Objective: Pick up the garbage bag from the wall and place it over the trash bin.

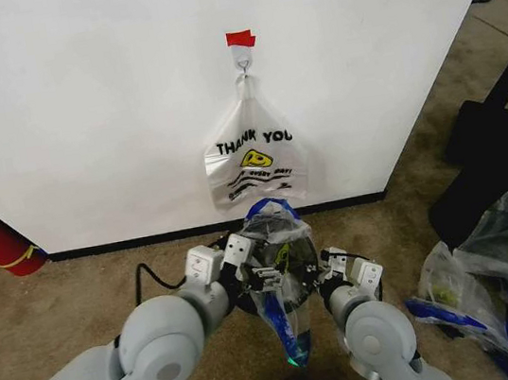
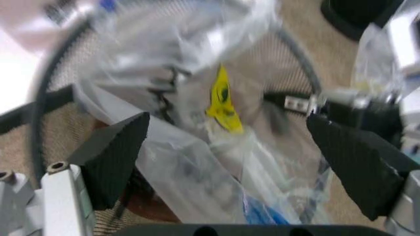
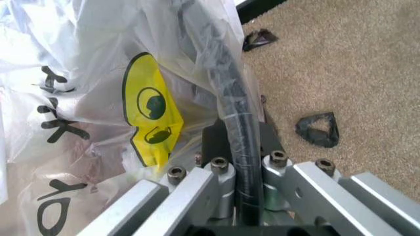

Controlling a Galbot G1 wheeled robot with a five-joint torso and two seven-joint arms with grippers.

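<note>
The left tool (image 2: 226,142) is spread wide, its two black pads (image 2: 115,152) standing well apart on either side of the bag (image 2: 196,98), gripping nothing; the crumpled clear plastic with its yellow smiley lies between and beyond the pads, down inside the bin (image 2: 49,88). The right tool (image 3: 246,172) sits at the opposite side of the bin, its metal fingers (image 3: 196,191) closed narrow on the black rim, with a fold of bag draped over that rim just ahead of them. In the head view the left tool (image 1: 245,258) and the right tool (image 1: 330,279) flank the bin (image 1: 310,256) on the carpet, the left one at its left edge, the right one at its right edge. The bag (image 1: 281,272) fills the bin's mouth between them, a blue part rising at the far rim and a blue-edged tail hanging down over the near side. Beyond both tools stands the wall (image 1: 80,111), where a second bag (image 1: 255,156) printed THANK YOU hangs from a hook (image 1: 242,58) under a strip of red tape (image 1: 240,38). Off to the right of the right tool, bulging bags (image 1: 505,267) lie on the carpet.
</note>
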